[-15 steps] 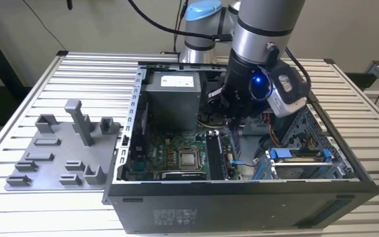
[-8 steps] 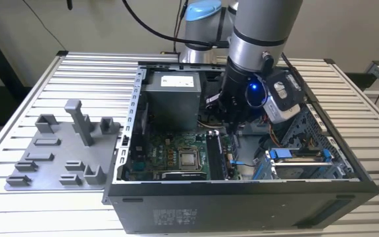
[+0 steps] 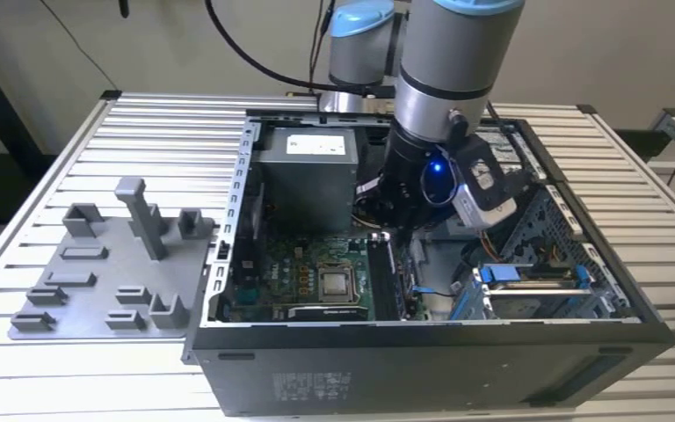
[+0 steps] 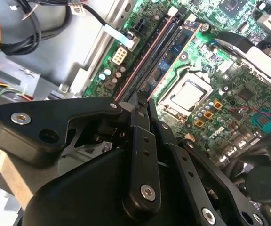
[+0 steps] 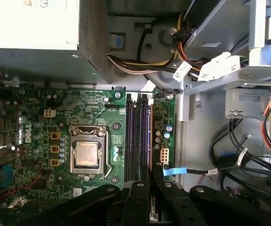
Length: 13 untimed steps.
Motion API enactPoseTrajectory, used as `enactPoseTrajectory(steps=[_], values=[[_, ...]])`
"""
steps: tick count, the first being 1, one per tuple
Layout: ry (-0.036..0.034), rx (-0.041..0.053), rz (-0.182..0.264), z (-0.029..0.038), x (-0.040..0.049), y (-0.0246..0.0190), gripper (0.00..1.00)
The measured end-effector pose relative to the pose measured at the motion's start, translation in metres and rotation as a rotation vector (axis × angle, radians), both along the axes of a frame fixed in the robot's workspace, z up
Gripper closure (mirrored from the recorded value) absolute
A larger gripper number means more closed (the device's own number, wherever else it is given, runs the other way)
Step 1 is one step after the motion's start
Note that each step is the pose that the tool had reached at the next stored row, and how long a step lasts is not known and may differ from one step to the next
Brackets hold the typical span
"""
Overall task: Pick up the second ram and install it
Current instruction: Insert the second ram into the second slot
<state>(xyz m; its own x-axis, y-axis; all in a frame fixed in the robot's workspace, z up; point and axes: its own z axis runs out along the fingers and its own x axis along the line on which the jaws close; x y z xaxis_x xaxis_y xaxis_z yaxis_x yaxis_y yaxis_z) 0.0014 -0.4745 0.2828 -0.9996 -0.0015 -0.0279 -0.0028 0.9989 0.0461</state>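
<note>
Tool (image 4: 142, 101) pinches thin second ram (image 4: 150, 77) over slots (image 5: 138, 136)

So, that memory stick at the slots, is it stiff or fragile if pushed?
The memory stick looks thin and flat, so it is probably light and fairly stiff edge-on. The gripper seems shut on it. As it stands on edge, sideways pushes could likely stress it.

A ribbed metal worktop (image 3: 103, 132) spans the scene under even light. Behind its far edge rises a plain pale wall (image 3: 173, 44), dark at the exterior view's left.
</note>
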Motion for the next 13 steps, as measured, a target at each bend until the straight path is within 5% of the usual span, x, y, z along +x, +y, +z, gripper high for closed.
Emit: enactPoseTrajectory(steps=[13], values=[[0.0001, 0.0001, -0.007, -0.0236, -0.0071, 0.0, 0.86]])
